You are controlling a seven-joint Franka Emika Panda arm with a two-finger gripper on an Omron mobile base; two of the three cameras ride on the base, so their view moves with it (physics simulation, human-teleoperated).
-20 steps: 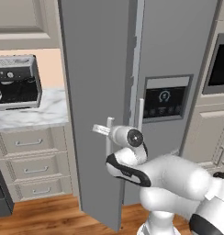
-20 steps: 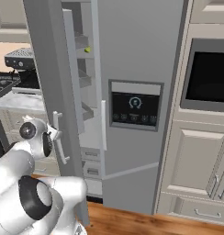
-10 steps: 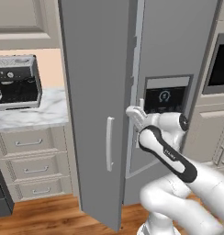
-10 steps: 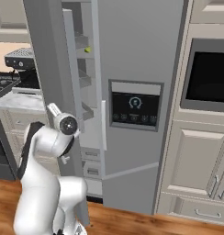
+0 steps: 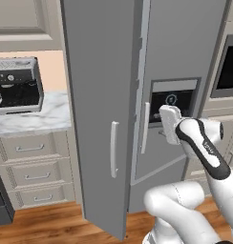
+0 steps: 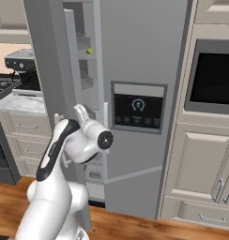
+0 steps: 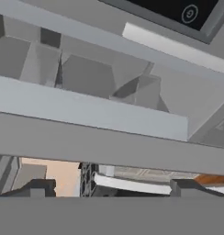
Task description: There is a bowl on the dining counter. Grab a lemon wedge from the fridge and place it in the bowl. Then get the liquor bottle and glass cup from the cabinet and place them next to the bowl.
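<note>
Inside, tiny yellow-green lemon wedge (image 6: 89,50) on grey fridge (image 6: 144,56) door shelf, gripper (image 7: 107,189) wide, empty.

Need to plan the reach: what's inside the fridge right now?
Through the open gap of the fridge, grey shelves and the lemon wedge on an upper one show. The open door and closed right door hide the rest.

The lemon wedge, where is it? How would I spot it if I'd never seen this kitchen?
Find the tall grey fridge with its left door swung open. Look inside at the upper grey shelves. The lemon wedge is the tiny yellow-green speck there, the only bright thing among the grey.
</note>
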